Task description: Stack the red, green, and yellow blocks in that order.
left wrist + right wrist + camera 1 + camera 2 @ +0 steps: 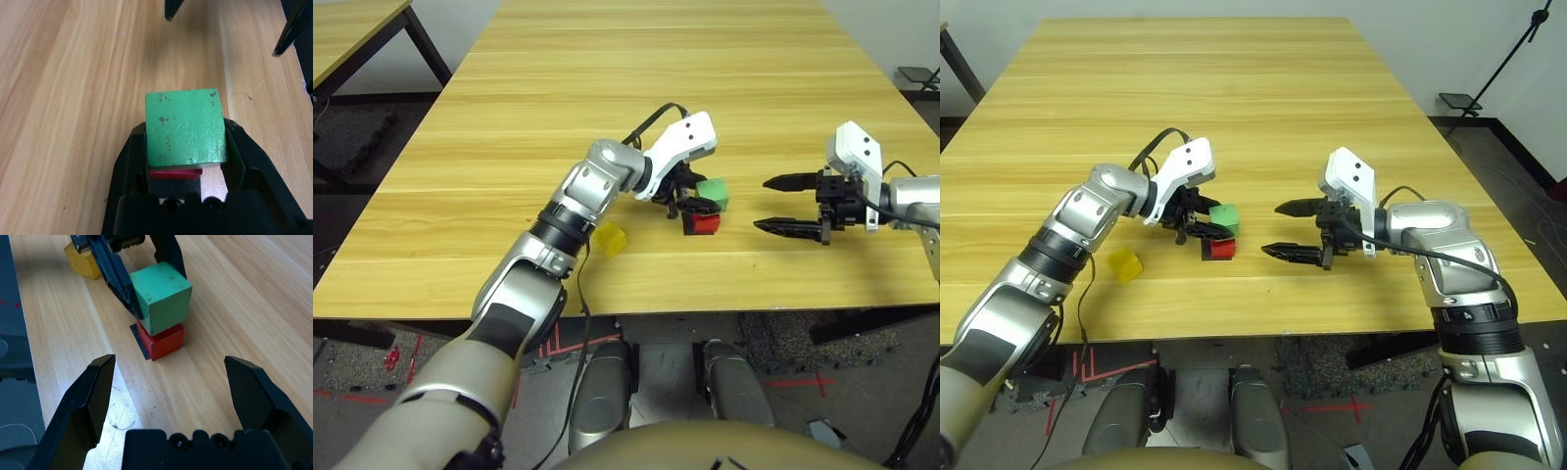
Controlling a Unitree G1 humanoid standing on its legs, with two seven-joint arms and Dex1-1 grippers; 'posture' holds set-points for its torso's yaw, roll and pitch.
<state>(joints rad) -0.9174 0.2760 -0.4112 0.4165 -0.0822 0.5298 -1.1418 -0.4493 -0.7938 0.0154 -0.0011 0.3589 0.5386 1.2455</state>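
- The green block point(160, 296) is clamped between the black fingers point(128, 161) of the left pincer point(690, 202), the jaws closed narrow on its sides.
- The green block is seen directly over the red block point(161, 340), roughly lined up with it; whether the two faces are touching or a thin gap is left cannot be told.
- The red block is set on the table point(607, 78), just under the left pincer's fingertips; a strip of it is seen below the green block in the left wrist view.
- A flat dark patch point(141, 343) is seen under the red block's edge.
- The yellow block point(610, 239) is lying on the table behind the left pincer, beside the left forearm, apart from the other two blocks and not touched by anything.
- The right pincer point(1283, 229) is held wide open, nothing between its fingers.
- The red and green blocks are placed straight ahead of the right pincer's tips, near but clearly apart from them; the two-block pile is lined up with the gap between its fingers in the right wrist view.
- The yellow block is seen beyond the pile from the right pincer, on the far side of the left pincer.
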